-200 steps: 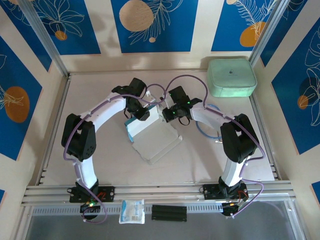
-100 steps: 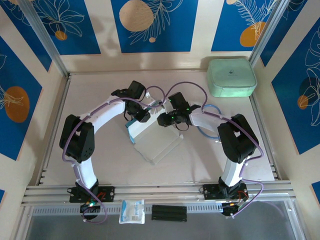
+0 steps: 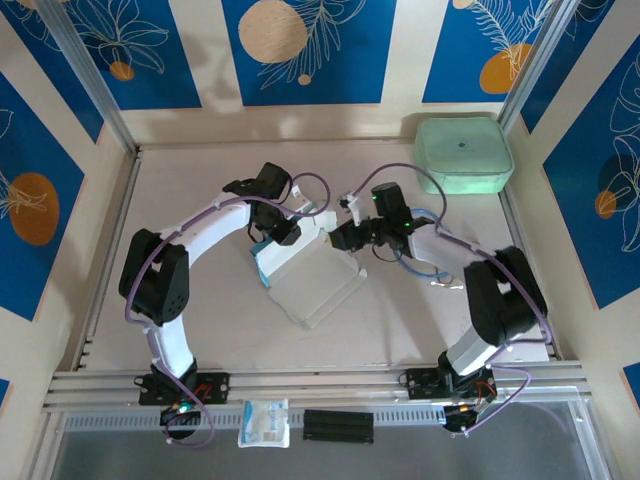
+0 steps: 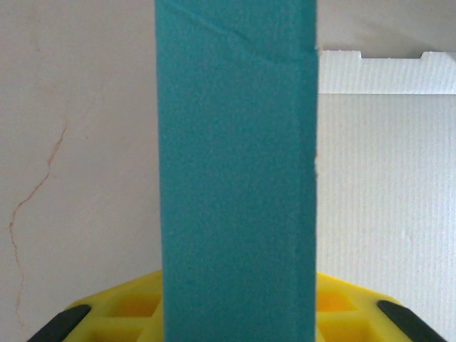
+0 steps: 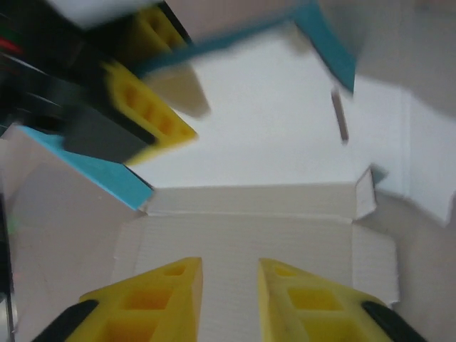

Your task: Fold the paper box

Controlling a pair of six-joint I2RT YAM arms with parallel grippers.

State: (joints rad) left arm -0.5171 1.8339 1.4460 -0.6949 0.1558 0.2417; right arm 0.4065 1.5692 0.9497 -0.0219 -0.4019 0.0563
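Note:
The paper box (image 3: 308, 282) lies partly folded at mid-table, whitish inside and light blue outside. My left gripper (image 3: 277, 232) is at its far left corner. In the left wrist view a raised blue wall (image 4: 235, 164) of the box stands upright between the yellow fingers (image 4: 117, 313), so my left gripper (image 4: 235, 317) is shut on it. My right gripper (image 3: 346, 238) hovers by the box's far right edge. Seen from the right wrist, my right gripper (image 5: 229, 285) is open over a flat white flap (image 5: 249, 228) with nothing between its fingers, and the left gripper's fingers (image 5: 146, 110) show at upper left.
A mint-green rounded case (image 3: 463, 153) stands at the far right corner. A small white packet (image 3: 264, 422) and a black bar (image 3: 338, 425) lie on the near rail between the arm bases. A blue cable (image 3: 408, 262) loops by the right arm.
My right gripper has opened and risen a little, still by the box's far edge. The left gripper keeps its hold on the blue wall and has barely moved.

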